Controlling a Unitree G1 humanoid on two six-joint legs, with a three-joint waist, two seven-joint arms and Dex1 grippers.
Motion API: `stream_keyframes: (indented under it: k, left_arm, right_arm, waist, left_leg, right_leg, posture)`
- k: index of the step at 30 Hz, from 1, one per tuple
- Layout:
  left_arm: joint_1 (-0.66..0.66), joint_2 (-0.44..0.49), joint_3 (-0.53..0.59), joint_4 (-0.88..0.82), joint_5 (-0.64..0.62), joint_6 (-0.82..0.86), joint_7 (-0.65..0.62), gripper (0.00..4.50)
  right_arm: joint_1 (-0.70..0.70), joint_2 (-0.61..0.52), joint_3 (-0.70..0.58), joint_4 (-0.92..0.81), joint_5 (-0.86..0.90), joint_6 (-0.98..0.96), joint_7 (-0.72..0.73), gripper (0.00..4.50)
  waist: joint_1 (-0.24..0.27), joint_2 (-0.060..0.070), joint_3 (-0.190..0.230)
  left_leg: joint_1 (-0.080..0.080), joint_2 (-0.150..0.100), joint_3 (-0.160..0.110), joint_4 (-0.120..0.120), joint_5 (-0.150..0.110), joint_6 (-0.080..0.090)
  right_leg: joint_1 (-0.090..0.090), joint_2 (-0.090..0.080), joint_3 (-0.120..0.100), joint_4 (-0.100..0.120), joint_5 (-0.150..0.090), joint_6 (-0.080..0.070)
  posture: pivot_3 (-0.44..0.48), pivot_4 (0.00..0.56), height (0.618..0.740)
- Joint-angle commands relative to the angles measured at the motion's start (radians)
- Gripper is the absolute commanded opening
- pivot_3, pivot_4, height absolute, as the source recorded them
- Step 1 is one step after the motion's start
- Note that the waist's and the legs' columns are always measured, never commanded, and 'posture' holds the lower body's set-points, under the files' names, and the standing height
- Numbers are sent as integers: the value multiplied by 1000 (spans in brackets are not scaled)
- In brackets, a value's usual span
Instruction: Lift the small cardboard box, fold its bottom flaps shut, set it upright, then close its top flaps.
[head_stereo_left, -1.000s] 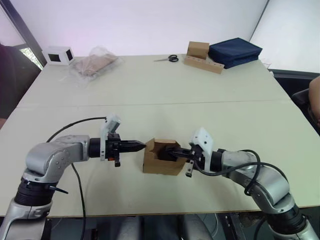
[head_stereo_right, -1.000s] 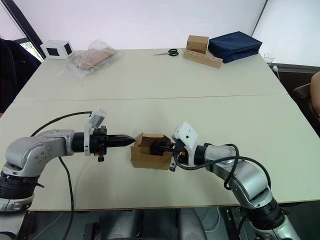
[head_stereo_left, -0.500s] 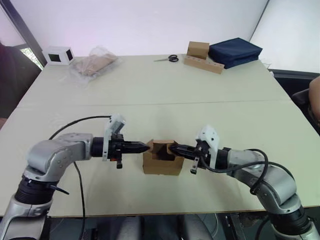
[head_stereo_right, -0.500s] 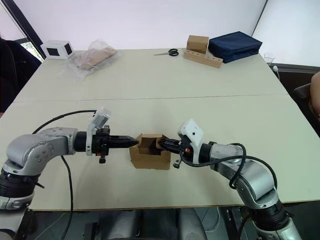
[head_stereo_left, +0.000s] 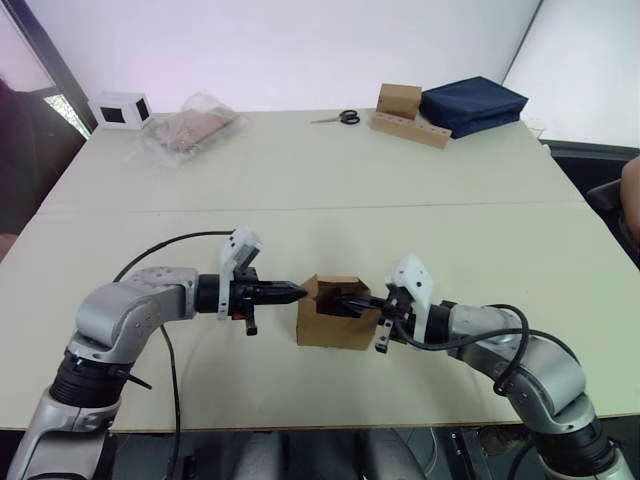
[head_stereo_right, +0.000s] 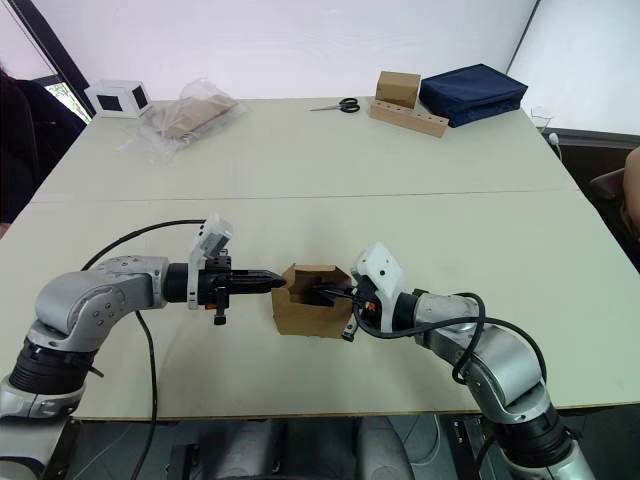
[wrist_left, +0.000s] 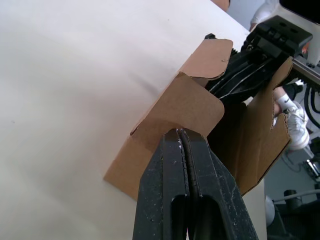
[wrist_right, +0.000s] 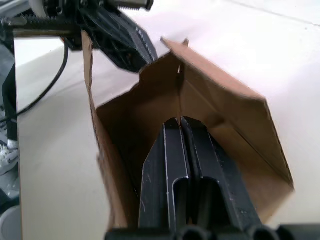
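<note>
So the small cardboard box (head_stereo_left: 333, 322) sits between both pinched-closed grippers: left gripper (head_stereo_left: 297, 293) against a flap, right gripper (head_stereo_left: 338, 296) poking inside; scissors (head_stereo_left: 335, 118) far back.

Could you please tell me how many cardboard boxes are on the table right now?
2: the small cardboard box near the front edge between the two grippers, and a brown box on a cardboard strip at the far side. Others may be hidden.

Left gripper (wrist_left: 181, 134) closed, fingertips pressed against a rounded flap of the small cardboard box (wrist_left: 200, 135). Box open on the pale table (wrist_left: 65, 90). Right gripper (wrist_left: 245, 75) reaching inside from the right, closed.
</note>
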Motion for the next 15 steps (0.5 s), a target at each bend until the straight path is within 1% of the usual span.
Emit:
stream_keyframes:
  k: [1,7,12,15]
  left_arm:
    - [-39,8,38,-29,-44,19,-14,22]
    - [-57,20,11,-39,-33,8,-31,22]
    - [-53,4,-56,-39,21,-21,-30,22]
    - [-51,-12,-76,-23,47,-38,-20,22]
  right_arm:
    - [-21,15,-33,-17,26,-13,-6,0]
    - [-38,38,-35,-3,20,-22,-16,0]
    - [-49,56,-29,15,4,-34,-32,0]
    - [-50,57,-27,18,0,-37,-35,0]
  waist:
    - [-2,0,0]
    - [-6,0,0]
    - [-4,0,0]
    - [-5,0,0]
  left_leg:
    - [0,0,0,0,0,0]
    - [0,0,0,0,0,0]
    - [0,0,0,0,0,0]
    - [0,0,0,0,0,0]
  right_leg:
    - [0,0,0,0,0,0]
    - [-1,1,0,0,0,0]
    - [-1,1,0,0,0,0]
    - [-1,1,0,0,0,0]
  posture:
    - [0,150,740]
    - [0,150,740]
    - [0,150,740]
    - [0,150,740]
